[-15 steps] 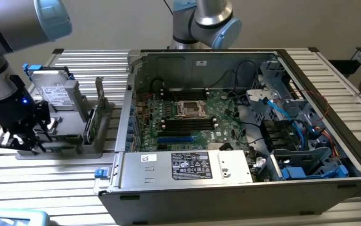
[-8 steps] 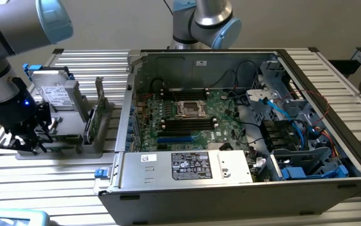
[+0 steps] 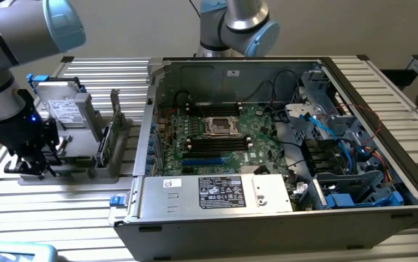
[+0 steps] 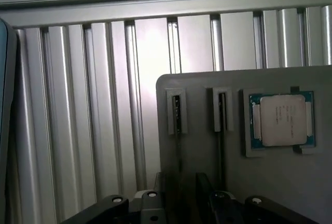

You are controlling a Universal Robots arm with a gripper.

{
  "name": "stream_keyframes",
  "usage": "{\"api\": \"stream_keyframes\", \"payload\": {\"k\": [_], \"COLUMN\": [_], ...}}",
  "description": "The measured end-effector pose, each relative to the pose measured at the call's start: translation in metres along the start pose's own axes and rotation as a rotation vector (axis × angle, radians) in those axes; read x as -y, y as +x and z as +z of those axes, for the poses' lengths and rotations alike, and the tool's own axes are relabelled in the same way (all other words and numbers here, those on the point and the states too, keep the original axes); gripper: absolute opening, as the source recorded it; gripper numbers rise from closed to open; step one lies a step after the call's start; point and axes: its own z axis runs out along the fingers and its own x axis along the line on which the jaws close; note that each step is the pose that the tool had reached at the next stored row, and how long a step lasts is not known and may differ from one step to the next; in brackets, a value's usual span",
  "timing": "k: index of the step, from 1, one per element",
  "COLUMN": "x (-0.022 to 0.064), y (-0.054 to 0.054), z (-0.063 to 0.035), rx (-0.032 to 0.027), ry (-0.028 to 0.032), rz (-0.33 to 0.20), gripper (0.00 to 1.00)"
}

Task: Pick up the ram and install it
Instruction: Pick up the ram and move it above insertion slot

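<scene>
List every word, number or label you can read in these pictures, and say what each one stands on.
No text here can be read.
power supply label, dark, on the metal box at the case's front: print too small to read.
small sticker on the same box: too small.
back-wall sticker inside the case: too small.
drive label, on the drive in the holder: too small.
processor chip: markings too faint to read.

Bare room is offered on the slatted surface (image 3: 56,204) in front of the gray holder (image 3: 85,166). On the holder, the claw (image 3: 36,166) is hemmed in by an upright drive (image 3: 63,109), with a green card stood on edge beyond it. The open case (image 3: 153,103) is entered from above. Its board (image 3: 260,128) is ringed by walls, and the exterior view's right side is crowded by cables (image 3: 326,136).
</scene>
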Motion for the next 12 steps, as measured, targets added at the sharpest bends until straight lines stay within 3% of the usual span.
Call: {"api": "stream_keyframes", "payload": {"k": [5,12], "x": [-0.0003,-0.0006], "y": [-0.0024,-0.0030], "z": [0.0038,0.0075], "rx": [0.0007,0.0007], "ry": [0.0002,0.0002], "rz": [-0.047,-0.059], "gripper": [0.36,0.36]}}
